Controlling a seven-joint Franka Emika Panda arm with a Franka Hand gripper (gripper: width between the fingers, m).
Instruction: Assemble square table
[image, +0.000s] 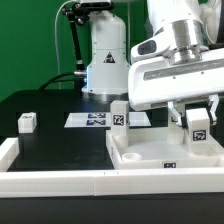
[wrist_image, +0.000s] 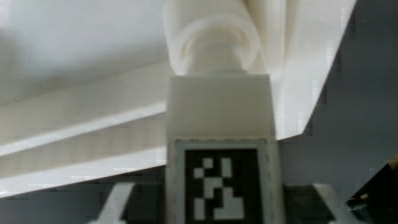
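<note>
The white square table top (image: 150, 157) lies at the exterior view's right with its raised rim up. One tagged white leg (image: 120, 117) stands upright at its far left corner. My gripper (image: 198, 112) is shut on a second tagged leg (image: 199, 124) and holds it upright over the top's near right corner; whether it touches the top cannot be told. In the wrist view this leg (wrist_image: 222, 140) fills the middle between my fingers (wrist_image: 128, 203), its threaded end (wrist_image: 219, 45) pointing away, with the top's rim (wrist_image: 71, 115) behind. A third leg (image: 27, 122) sits at the far left.
The marker board (image: 95, 120) lies flat behind the table top, in front of the robot base (image: 105, 60). A long low white border rail (image: 60, 182) runs along the front and left of the black table.
</note>
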